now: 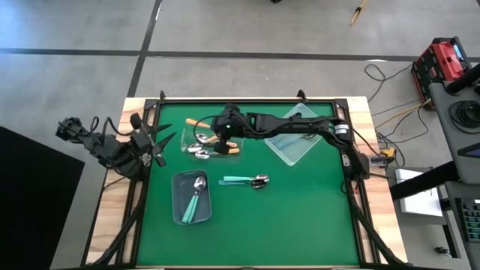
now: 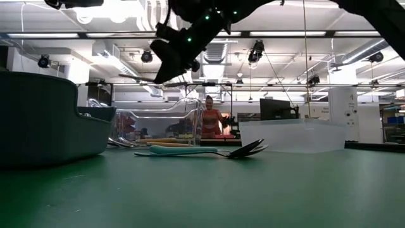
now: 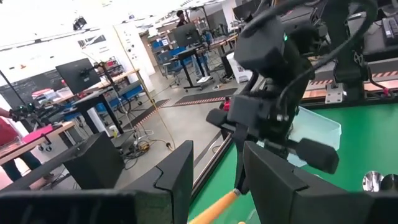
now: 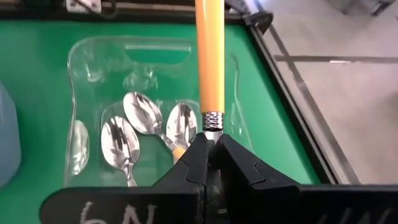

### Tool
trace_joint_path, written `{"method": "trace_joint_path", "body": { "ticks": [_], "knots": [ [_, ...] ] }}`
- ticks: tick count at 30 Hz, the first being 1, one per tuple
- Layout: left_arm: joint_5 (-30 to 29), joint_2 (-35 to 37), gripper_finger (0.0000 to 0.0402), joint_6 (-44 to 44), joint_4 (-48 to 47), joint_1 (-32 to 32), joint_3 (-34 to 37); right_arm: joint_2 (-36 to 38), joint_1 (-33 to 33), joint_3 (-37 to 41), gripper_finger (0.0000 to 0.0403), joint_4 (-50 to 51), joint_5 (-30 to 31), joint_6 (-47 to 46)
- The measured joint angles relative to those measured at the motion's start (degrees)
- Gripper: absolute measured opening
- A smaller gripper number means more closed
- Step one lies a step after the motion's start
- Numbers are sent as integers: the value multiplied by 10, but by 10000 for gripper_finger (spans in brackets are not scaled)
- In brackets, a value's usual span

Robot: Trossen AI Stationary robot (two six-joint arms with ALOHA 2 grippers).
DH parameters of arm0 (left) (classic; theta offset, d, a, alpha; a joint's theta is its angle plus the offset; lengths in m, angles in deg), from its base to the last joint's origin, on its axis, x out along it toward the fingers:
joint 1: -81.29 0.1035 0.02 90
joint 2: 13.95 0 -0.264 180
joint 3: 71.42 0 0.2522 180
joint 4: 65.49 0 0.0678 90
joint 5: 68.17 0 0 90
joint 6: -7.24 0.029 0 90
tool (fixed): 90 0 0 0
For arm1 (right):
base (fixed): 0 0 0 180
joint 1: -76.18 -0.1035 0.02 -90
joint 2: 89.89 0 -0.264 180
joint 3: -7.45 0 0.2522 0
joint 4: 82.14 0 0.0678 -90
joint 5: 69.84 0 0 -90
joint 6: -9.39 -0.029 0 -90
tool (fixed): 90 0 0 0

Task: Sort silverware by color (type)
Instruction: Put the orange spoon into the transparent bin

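My right gripper (image 4: 211, 140) hangs over the clear bin (image 1: 185, 140) at the table's far left, shut on an orange-handled spoon (image 4: 209, 56). In that bin (image 4: 81, 74) lie several spoons, shiny bowls (image 4: 146, 115) up. Two teal-handled spoons (image 1: 244, 181) lie flat on the green mat at mid table. More teal spoons (image 1: 193, 199) rest in the grey bin (image 1: 180, 214). My left gripper (image 1: 160, 146) stays open and holds nothing at the table's left edge. My right gripper pinches the orange spoon between its two fingers at the ribbed metal collar (image 4: 212, 121) where the handle ends. The handle (image 1: 196, 122) sticks straight out past the fingertips toward the table's left edge, lifted clear above the clear bin. The fingers hide the bowl end.
A second clear bin (image 1: 296, 135) stands at the far right of the mat under my right arm. A black frame (image 1: 247, 101) runs round the mat. In the low view a person (image 2: 209, 120) shows far off in the room.
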Motion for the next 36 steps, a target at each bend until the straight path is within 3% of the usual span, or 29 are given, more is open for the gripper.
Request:
{"method": "trace_joint_path", "body": {
  "ticks": [11, 36],
  "knots": [
    [0, 4, 123, 2, 0, 0, 3, -70, 0, -111, 13, 127, -32, 28],
    [1, 4, 123, 7, 0, 0, 3, -74, 0, -103, 13, 142, -54, 18]
  ]
}}
